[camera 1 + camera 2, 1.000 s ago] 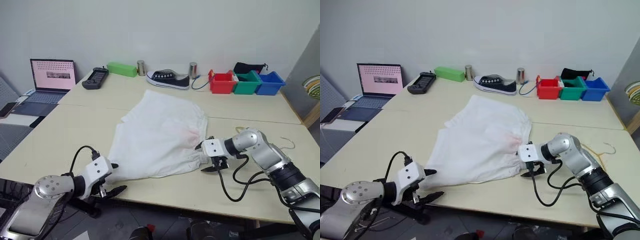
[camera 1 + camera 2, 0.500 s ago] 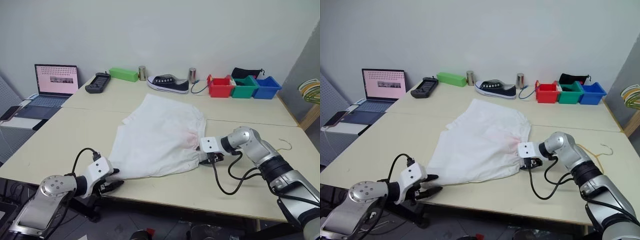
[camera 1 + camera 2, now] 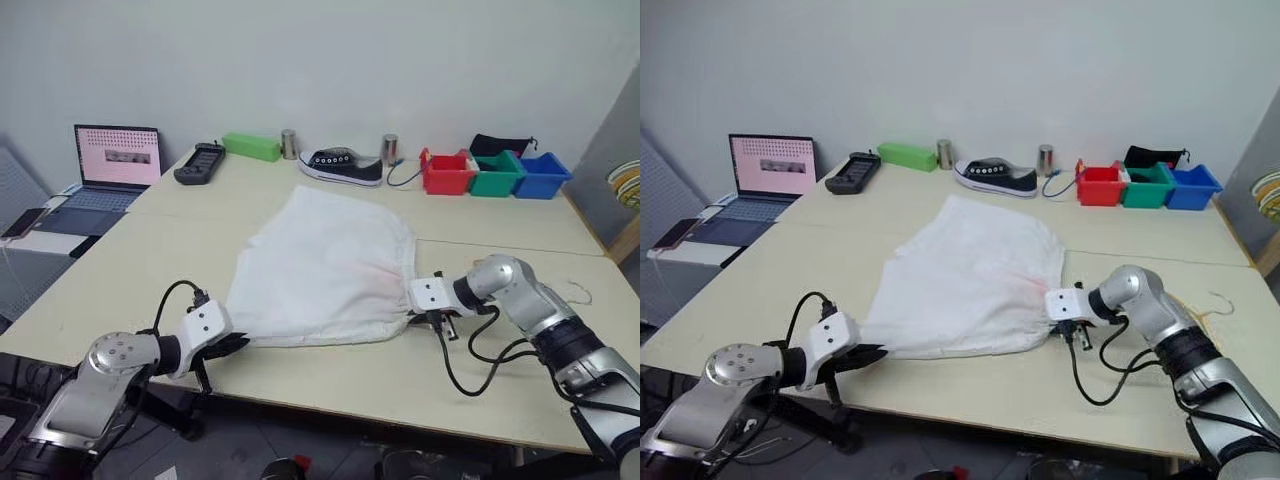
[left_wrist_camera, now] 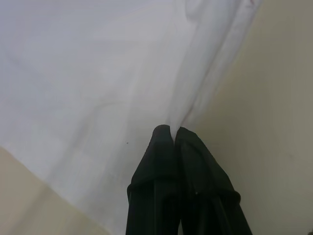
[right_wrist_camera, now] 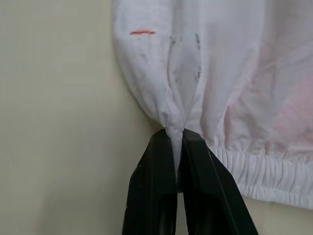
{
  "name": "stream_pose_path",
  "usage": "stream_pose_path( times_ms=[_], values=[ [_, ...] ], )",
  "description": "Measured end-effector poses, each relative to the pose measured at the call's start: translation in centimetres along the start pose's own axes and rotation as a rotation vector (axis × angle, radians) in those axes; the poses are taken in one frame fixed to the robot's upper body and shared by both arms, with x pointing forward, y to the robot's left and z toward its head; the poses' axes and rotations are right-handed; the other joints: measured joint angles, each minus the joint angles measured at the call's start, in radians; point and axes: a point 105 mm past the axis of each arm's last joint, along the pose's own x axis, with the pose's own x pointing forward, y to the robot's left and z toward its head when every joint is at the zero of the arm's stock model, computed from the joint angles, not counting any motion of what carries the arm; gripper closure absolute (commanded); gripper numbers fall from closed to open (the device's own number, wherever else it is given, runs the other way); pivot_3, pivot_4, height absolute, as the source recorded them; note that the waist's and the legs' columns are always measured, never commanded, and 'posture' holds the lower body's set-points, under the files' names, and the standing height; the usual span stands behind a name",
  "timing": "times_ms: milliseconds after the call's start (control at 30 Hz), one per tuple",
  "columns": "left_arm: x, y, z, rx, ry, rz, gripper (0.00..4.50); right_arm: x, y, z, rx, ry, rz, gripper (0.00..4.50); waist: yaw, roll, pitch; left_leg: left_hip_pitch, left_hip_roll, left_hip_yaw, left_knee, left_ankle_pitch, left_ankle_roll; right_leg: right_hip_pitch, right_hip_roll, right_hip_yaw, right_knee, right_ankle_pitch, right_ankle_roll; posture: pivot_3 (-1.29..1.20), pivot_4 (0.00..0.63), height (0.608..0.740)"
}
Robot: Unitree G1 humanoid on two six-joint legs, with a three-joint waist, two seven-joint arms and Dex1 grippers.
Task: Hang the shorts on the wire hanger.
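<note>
White shorts (image 3: 325,262) lie spread on the beige tabletop (image 3: 120,270). Left gripper (image 3: 238,343) fingers are clamped on the near-left leg hem corner; right gripper (image 3: 437,321) fingers pinch the near-right corner. Thin wire hanger (image 3: 578,291), right of the right arm, is barely discernible and partly hidden.

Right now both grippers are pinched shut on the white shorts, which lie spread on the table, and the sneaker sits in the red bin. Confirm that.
One detail is wrong: the black sneaker stands on the table left of the red bin, as the left eye view shows. The left gripper and the right gripper are indeed shut on the shorts.
</note>
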Motion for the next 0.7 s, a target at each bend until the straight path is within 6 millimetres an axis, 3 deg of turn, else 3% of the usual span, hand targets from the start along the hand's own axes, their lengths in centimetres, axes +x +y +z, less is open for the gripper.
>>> stream_pose_path(
  times_ms=[233, 367, 400, 567, 700],
  values=[
    [-0.8, -1.1, 0.8, 0.115, 0.035, -0.195, 4.50, -2.6, 6.9, 2.0, 0.073, -0.047, 0.210, 4.39, 0.010, 0.002, 0.001, -0.002, 0.001, 0.002, -0.002, -0.002, -0.002, -0.001, -0.001, 0.000, -0.003, -0.006, 0.000, -0.18, 0.024, 0.740],
    [-1.9, -1.4, 0.1, 0.138, 0.108, -0.298, 4.50, -2.0, 8.5, 3.5, 0.093, -0.086, 0.257, 4.39, 0.001, 0.002, 0.001, -0.001, 0.001, 0.004, -0.002, -0.003, -0.004, -0.001, 0.000, 0.000, -0.004, -0.007, 0.000, -0.19, 0.028, 0.740],
    [-2.1, -1.3, -0.1, 0.139, 0.119, -0.312, 4.28, -1.8, 8.5, 3.6, 0.100, -0.092, 0.248, 4.46, 0.001, 0.002, 0.001, -0.001, 0.001, 0.004, -0.002, -0.003, -0.004, -0.001, 0.000, 0.000, -0.004, -0.007, 0.000, -0.19, 0.029, 0.740],
    [-2.4, -0.7, -1.3, 0.108, 0.162, -0.308, 3.39, -1.0, 8.2, 3.3, 0.146, -0.081, 0.231, 3.28, 0.006, 0.003, 0.003, -0.001, 0.003, 0.003, -0.002, -0.006, -0.008, -0.001, -0.001, 0.000, -0.006, -0.007, 0.000, -0.20, 0.033, 0.740],
    [-2.8, -1.4, -0.4, 0.085, 0.150, -0.365, 2.54, -2.0, 8.1, 3.6, 0.180, -0.088, 0.231, 2.35, 0.007, 0.003, 0.004, -0.003, 0.004, 0.003, -0.002, -0.003, -0.004, -0.001, -0.002, 0.000, -0.008, -0.005, 0.003, -0.21, 0.040, 0.740]
  ],
)
